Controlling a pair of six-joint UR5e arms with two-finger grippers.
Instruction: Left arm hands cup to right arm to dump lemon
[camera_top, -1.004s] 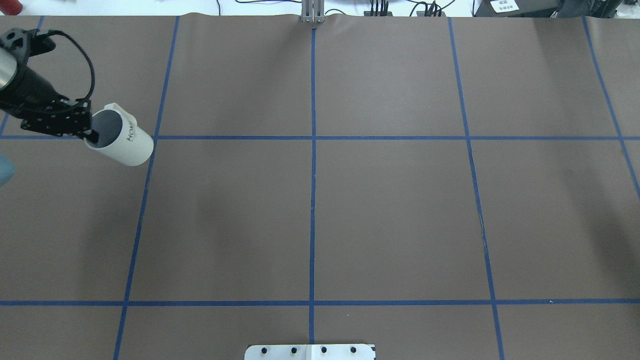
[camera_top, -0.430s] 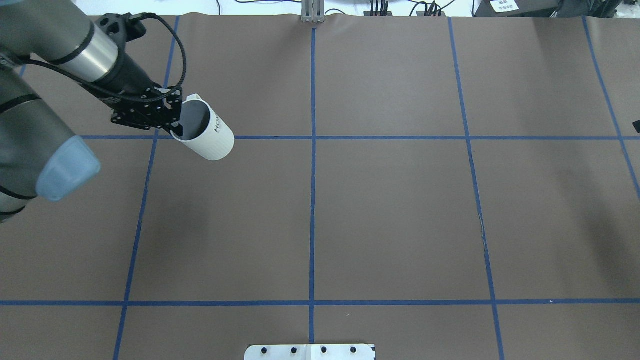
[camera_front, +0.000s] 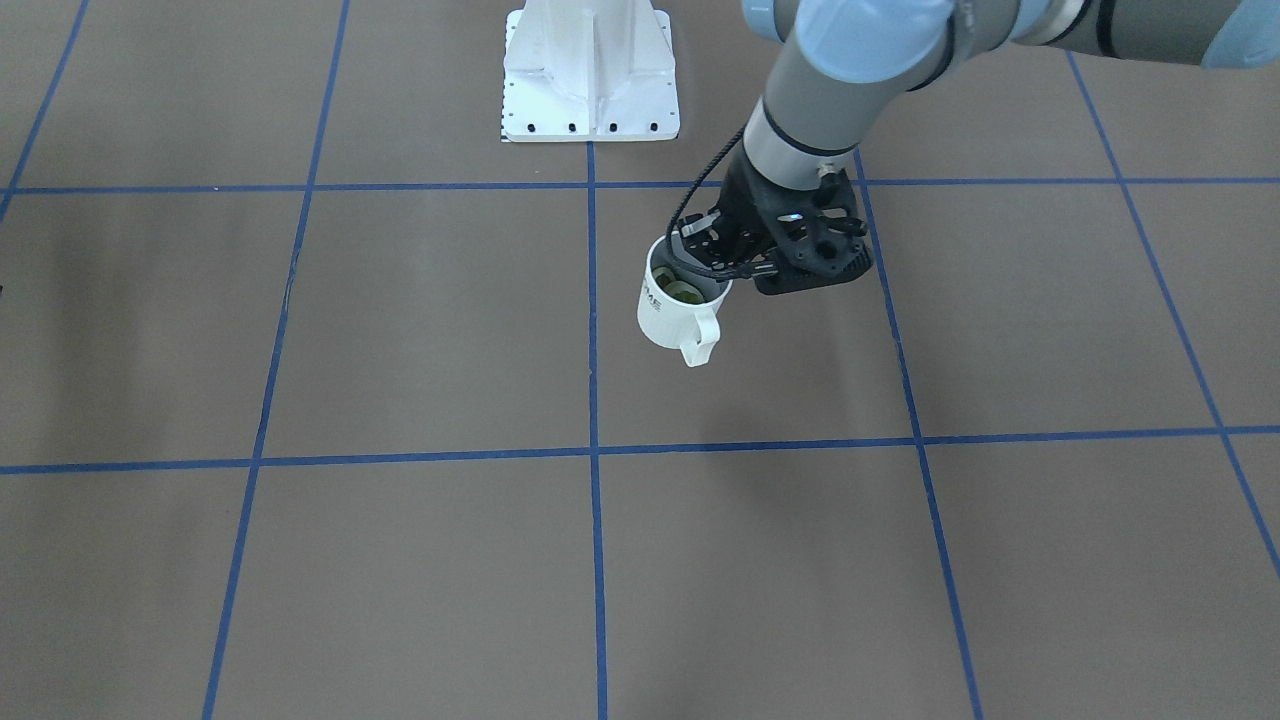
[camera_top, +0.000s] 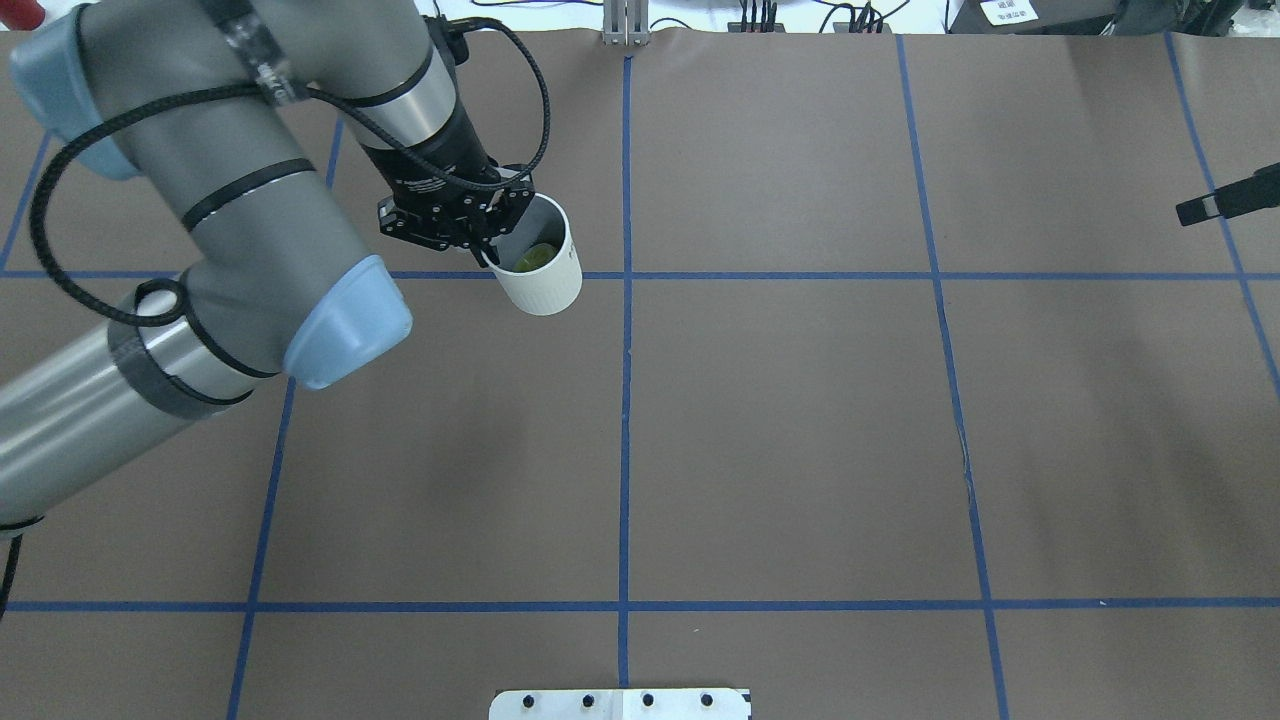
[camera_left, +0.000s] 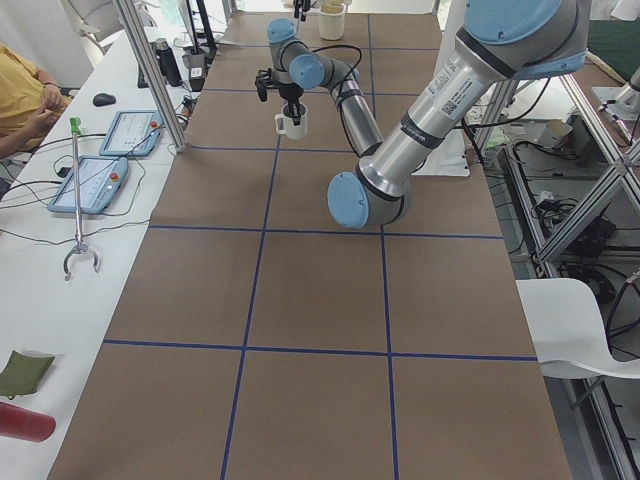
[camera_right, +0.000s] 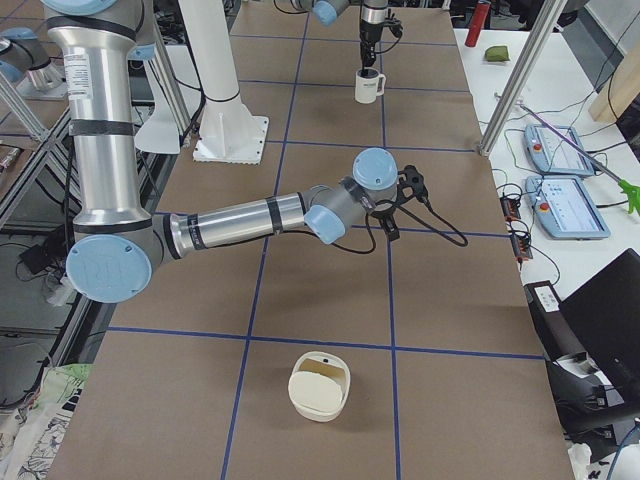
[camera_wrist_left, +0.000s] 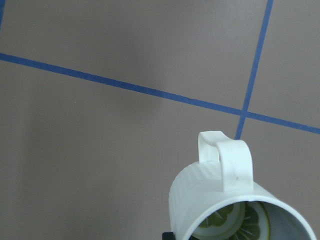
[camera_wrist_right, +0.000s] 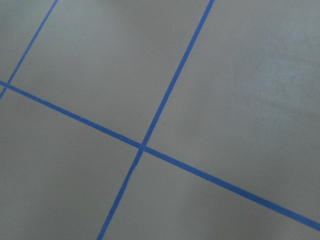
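Now my left claw (camera_top: 490, 250) is pinched on the rim of the small white mug (camera_top: 545, 285), held above the brown surface (camera_top: 800, 420). Inside sit yellow-green lemon slices (camera_top: 535, 257). If it tips or slips, they spill too soon. Its black side letters (camera_front: 655, 295) are too blurry to read. My right claw (camera_top: 1225, 198) is far right and open.

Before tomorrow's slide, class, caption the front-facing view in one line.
Left gripper grips the white cup by its rim, lemon slices inside, handle toward the camera.

Overhead and front views opposed, both steep, sharing the cup (camera_top: 545, 283)
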